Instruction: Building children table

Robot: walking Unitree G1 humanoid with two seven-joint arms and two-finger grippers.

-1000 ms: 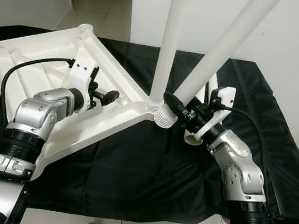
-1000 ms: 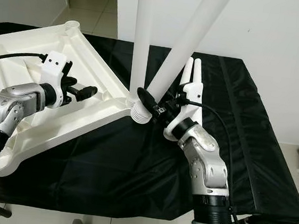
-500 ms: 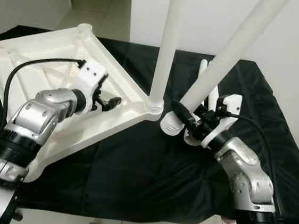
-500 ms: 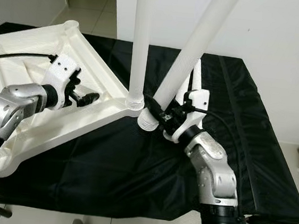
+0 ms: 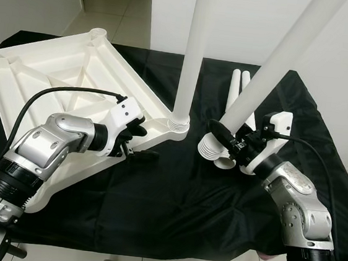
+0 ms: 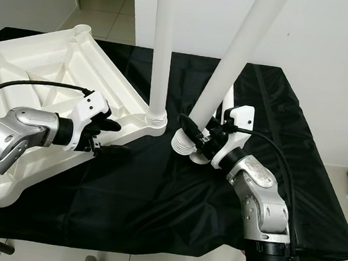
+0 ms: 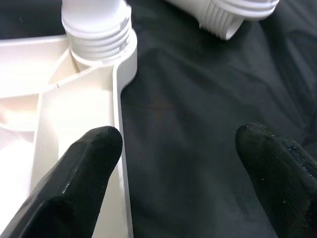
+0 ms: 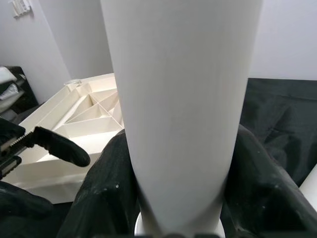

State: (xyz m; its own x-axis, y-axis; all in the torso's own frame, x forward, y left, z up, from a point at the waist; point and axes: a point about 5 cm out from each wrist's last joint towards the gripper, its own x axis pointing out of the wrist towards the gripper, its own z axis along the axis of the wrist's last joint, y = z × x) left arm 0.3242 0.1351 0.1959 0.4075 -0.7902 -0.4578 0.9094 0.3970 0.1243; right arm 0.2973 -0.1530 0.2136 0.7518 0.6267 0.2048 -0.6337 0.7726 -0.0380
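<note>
White plastic tabletop upside down on black-draped worktop, one tubular leg screwed in. Right gripper clamps second ribbed-end leg. Left gripper spread, empty, straddling tabletop edge. Two spare legs unfitted.

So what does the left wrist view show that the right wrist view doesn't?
Left wrist view: the open left gripper straddling the tabletop edge, over the black cloth, near the screwed-in leg's threaded base and the loose leg's threaded end.

Right wrist view: the right gripper shut on the loose leg's shaft, with the wall behind.

Both: the upturned tabletop, the cloth and the loose leg.
</note>
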